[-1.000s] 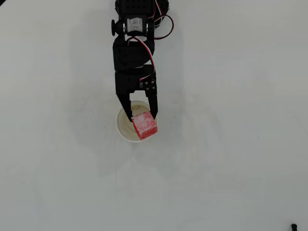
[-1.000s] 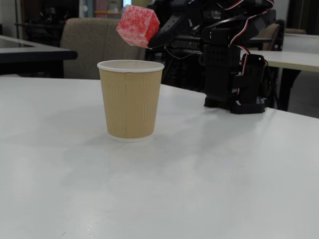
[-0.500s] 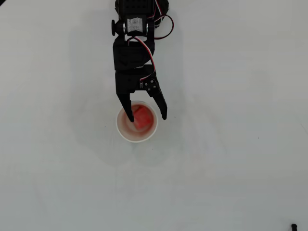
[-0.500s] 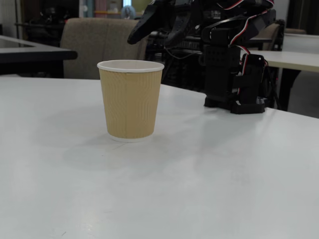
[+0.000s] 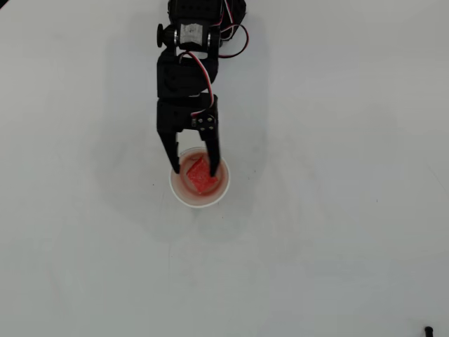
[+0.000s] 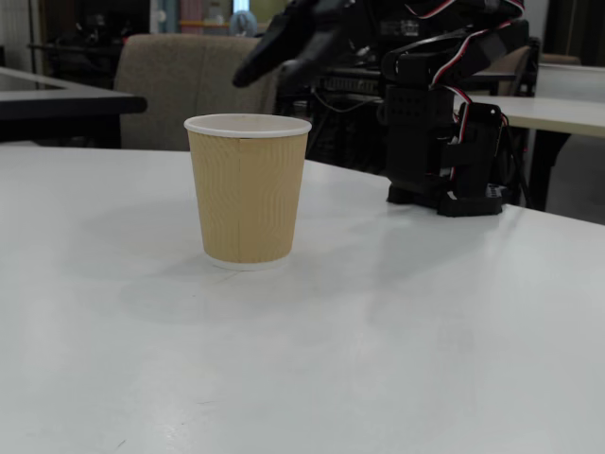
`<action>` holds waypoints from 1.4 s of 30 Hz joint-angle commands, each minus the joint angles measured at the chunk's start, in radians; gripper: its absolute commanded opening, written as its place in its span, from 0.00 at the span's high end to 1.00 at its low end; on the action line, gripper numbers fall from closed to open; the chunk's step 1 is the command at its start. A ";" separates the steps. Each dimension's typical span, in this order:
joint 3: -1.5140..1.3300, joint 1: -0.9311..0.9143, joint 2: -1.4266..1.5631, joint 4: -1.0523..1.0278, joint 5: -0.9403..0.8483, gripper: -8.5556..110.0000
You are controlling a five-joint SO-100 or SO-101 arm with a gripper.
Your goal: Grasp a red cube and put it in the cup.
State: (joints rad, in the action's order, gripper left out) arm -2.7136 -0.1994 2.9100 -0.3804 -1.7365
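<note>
Since a second ago, when I held the red cube [image 5: 199, 175] pinched above the rim, the overhead view shows it lying inside the cup [image 5: 184, 198] near the frame's centre, with my pincer [image 5: 194, 168] spread, empty, hanging over the upper rim, so I judge the drop done. From the fixed view, the cup [image 6: 248, 189] stands upright at centre-left, its wall hiding the cube, and my pincer [image 6: 269, 64] hovers above it, holding nothing.
</note>
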 commanded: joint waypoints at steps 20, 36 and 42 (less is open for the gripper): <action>0.005 -0.118 0.281 -0.499 0.041 0.93; -0.149 0.258 0.281 -0.482 0.969 0.93; -0.291 0.322 0.316 -0.236 1.258 0.93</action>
State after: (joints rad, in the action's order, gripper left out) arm -2.9713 0.0951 3.1937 -0.7317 -0.6044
